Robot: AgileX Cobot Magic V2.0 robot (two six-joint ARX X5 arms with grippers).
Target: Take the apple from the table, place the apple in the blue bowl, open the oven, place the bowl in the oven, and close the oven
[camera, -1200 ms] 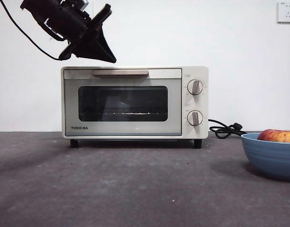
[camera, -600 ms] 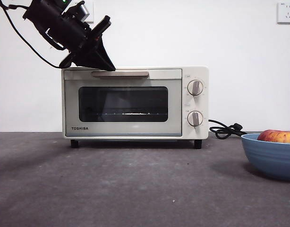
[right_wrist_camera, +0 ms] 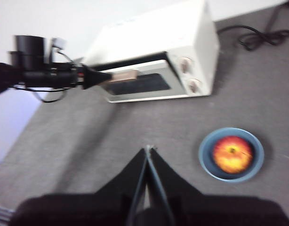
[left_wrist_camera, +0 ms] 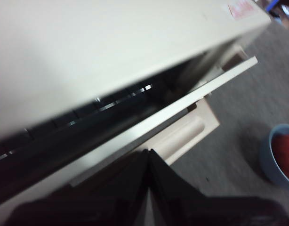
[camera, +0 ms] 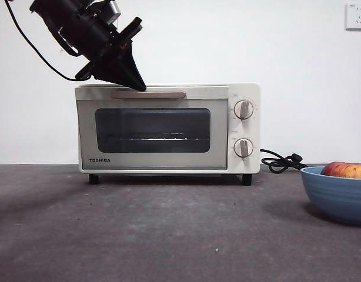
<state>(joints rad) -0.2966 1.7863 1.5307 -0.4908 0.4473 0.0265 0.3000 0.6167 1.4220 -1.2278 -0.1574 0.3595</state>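
Note:
The cream oven (camera: 245, 94) stands at the back of the table (camera: 169, 229), its door (camera: 151, 129) tipped open a crack at the top. My left gripper (camera: 140, 88) is shut, its tip pressed near the middle of the beige handle (camera: 163, 94). In the left wrist view the shut jaws (left_wrist_camera: 148, 151) sit against the door's top edge, beside the handle (left_wrist_camera: 189, 136). The apple (camera: 347, 170) lies in the blue bowl (camera: 336, 197) at the right. My right gripper (right_wrist_camera: 148, 149) hangs shut and high over the table, left of the bowl (right_wrist_camera: 205, 157) with the apple (right_wrist_camera: 231, 154).
A black power cord (camera: 280, 161) coils on the table right of the oven. A wall socket (camera: 357, 14) sits at the upper right. The oven's two knobs (camera: 243, 109) face front.
My left gripper came down onto the handle's middle, and the oven door, shut before, now leans open a crack at the top. Bowl and apple have not moved.

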